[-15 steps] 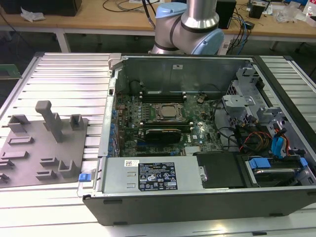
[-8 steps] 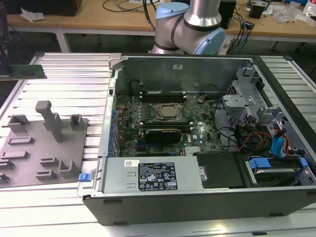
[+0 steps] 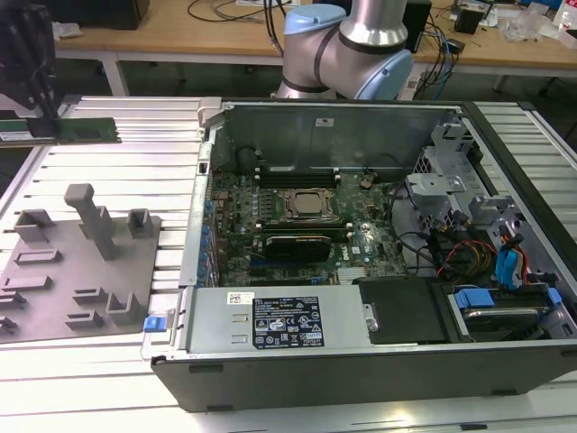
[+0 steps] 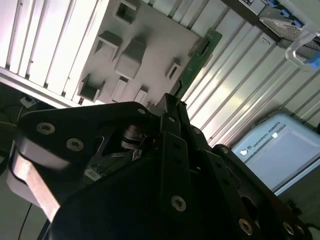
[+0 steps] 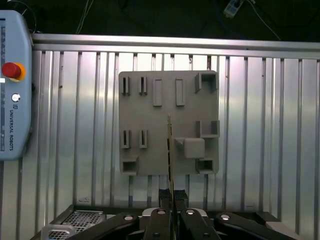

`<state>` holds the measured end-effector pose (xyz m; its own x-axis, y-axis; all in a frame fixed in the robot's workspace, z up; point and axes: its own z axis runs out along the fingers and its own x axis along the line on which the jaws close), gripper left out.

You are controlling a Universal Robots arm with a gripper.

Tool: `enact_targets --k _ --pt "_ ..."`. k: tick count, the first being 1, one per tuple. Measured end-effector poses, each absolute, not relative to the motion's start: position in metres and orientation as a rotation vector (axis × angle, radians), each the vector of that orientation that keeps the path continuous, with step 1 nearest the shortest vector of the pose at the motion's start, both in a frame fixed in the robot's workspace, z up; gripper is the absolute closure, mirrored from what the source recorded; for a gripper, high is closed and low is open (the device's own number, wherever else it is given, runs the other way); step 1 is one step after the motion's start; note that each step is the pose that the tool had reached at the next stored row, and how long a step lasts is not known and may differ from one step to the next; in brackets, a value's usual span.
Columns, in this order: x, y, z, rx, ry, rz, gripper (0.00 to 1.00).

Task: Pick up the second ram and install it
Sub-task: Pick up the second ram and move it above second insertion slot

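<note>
Hand, exterior view: the dark hand [image 3: 43,113] hung at the exterior view's left, over the ribbed counter [image 3: 117,180]. It was closed on the second ram [image 3: 86,131], a green stick held level, beyond the grey tray [image 3: 54,307].
Computer, exterior view: the open case [image 3: 361,361] lay well apart from the stick, with the CPU socket [image 3: 306,206] mid-board.
Second wrist view: past the hand [image 4: 170,102], the second ram [image 4: 200,60] jutted out green beside the tray [image 4: 150,50]; a teach pendant [image 4: 280,150] lay further off.
First wrist view: the hand [image 5: 172,200] pinched the second ram [image 5: 170,145], which was seen edge-on as a thin line against the tray [image 5: 150,115].
Progress: the pick-up looked done. Carrying the stick to the board and seating it looked left to do.
Counts: one hand, one held stick, one tray, one case, one socket, one pendant.
</note>
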<state>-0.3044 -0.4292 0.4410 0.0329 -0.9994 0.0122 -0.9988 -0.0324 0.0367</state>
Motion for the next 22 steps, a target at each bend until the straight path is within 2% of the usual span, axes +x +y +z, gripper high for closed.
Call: enact_targets --k 22 --pt "-0.226 -0.42 0.441 2.23 -2.158 -0.028 0.87"
